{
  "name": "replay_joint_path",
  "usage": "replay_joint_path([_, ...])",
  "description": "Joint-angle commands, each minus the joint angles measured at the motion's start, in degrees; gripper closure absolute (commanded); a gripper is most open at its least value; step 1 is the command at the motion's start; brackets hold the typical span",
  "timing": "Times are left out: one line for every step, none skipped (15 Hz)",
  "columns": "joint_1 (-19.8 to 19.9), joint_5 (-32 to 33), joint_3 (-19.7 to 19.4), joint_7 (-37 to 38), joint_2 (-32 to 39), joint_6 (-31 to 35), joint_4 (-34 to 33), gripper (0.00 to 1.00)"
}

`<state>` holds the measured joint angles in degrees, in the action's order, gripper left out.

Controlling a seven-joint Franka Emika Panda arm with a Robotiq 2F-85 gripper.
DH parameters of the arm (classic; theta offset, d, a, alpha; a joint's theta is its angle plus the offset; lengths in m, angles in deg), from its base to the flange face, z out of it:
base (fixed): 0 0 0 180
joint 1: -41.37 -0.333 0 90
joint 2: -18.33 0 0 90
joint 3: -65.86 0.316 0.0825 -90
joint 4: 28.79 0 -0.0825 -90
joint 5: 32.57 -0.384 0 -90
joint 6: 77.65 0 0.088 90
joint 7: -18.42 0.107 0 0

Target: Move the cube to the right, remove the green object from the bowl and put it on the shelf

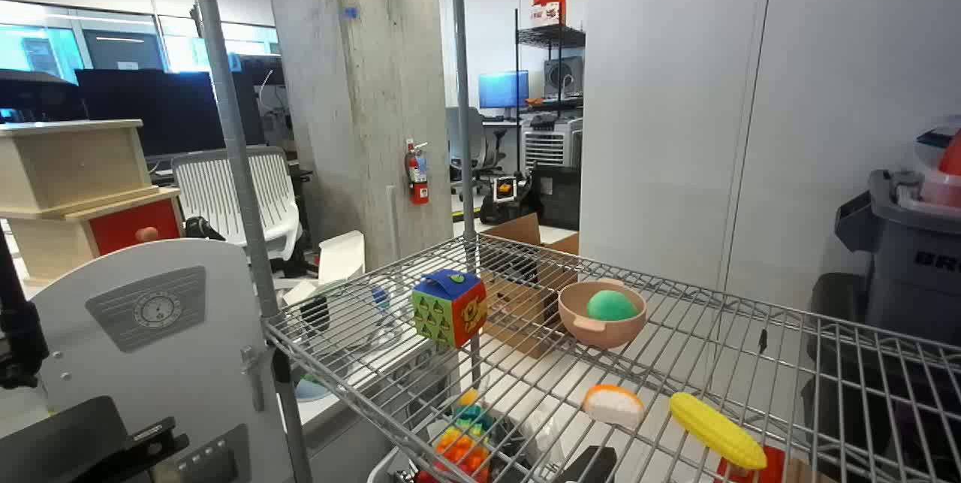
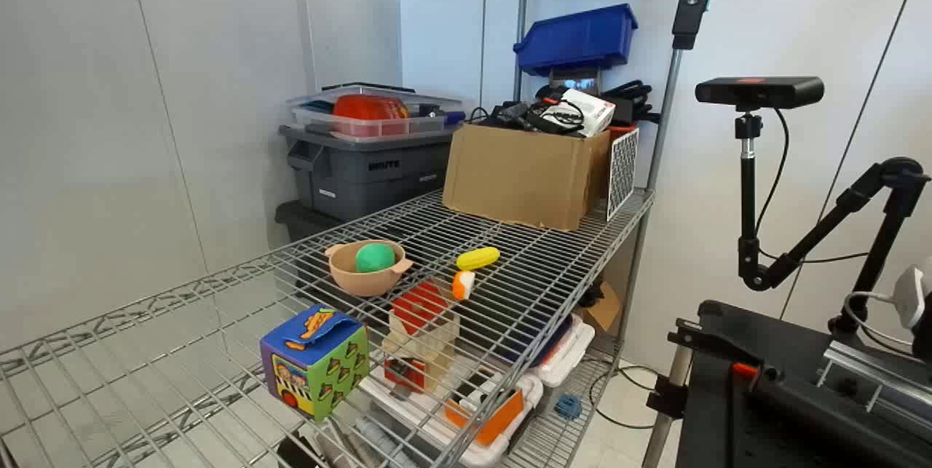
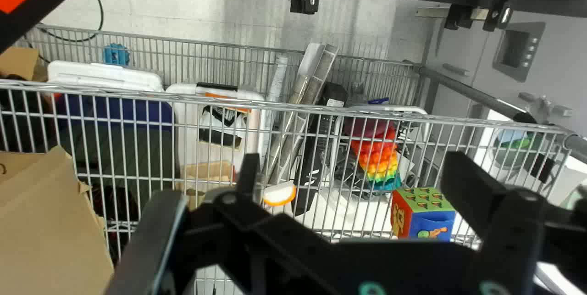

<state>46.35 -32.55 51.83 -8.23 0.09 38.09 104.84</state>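
A toy cube (image 1: 449, 309) was seen upright on the grey metal wire shelf (image 2: 539, 271), with its blue, flapped face turned up and its green, red and purple printed sides shown across both exterior views. A tan bowl (image 1: 614, 333) with two small handles was set upright on the same wires, near the cube but not touched by it, and a plain green ball (image 1: 612, 306) was held inside.

Shelf (image 2: 531, 271) in all three views
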Motion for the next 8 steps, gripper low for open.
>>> replay_joint_path([0.4, -0.1, 0.4, -0.1, 0.0, -0.1, -0.1, 0.0])
replay_joint_path([0.4, -0.1, 0.4, -0.1, 0.0, -0.1, -0.2, 0.0])
replay_joint_path([0.4, -0.1, 0.4, -0.1, 0.0, -0.1, -0.2, 0.0])
replay_joint_path([0.4, -0.1, 0.4, -0.1, 0.0, -0.1, -0.2, 0.0])
replay_joint_path([0.4, -0.1, 0.4, -0.1, 0.0, -0.1, -0.2, 0.0])
replay_joint_path([0.3, -0.3, 0.4, -0.2, 0.1, 0.0, -0.1, 0.0])
replay_joint_path([0.2, 0.0, 0.8, 0.3, 0.5, 0.5, 0.2, 0.0])
replay_joint_path([-0.1, 0.3, 1.3, 0.9, 1.1, 1.1, 0.6, 0.0])
